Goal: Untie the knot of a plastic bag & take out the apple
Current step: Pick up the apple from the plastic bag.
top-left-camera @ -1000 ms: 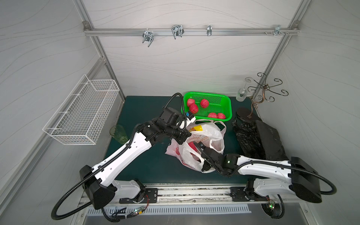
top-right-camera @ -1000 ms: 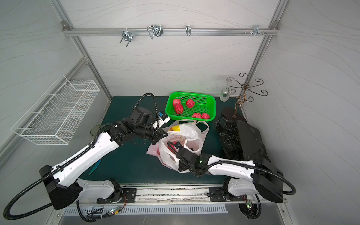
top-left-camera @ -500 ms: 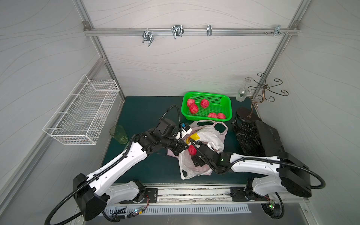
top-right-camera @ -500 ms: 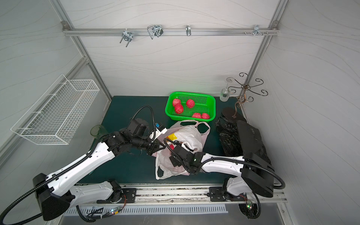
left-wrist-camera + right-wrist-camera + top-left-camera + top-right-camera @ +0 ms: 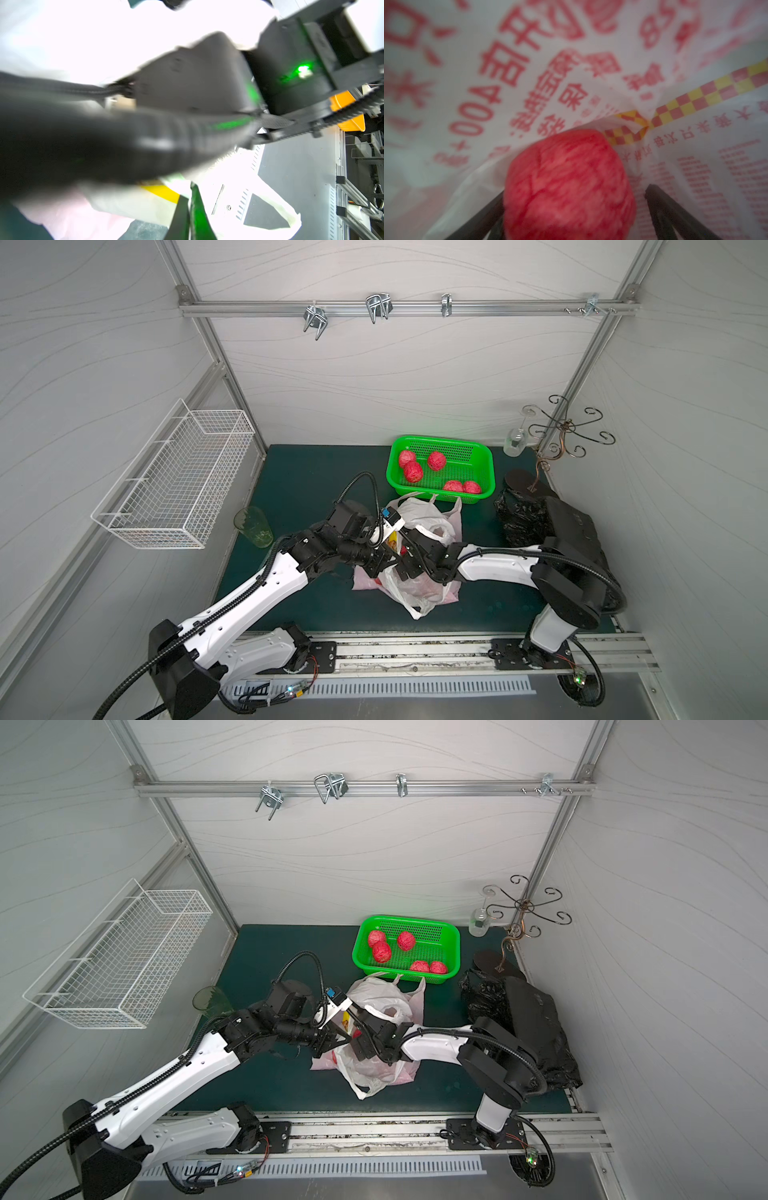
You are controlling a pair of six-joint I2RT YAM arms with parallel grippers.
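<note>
- I find the right pincer (image 5: 574,190) inside the plastic bag (image 5: 419,593), jaws spread wide, the apple (image 5: 569,182) lying between them, dead ahead.
- Left pincer (image 5: 376,567) is pinched together on the plastic bag's rim.

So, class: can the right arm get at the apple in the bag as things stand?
Probably yes: the right hand is inside the plastic bag, fingers open either side of the apple, no plastic visibly between.

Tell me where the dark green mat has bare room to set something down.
Bare: back-left, between the translucent green cup and the green plastic basket, and the front strip along the metal rail. Crowded: around the white plastic bag.
</note>
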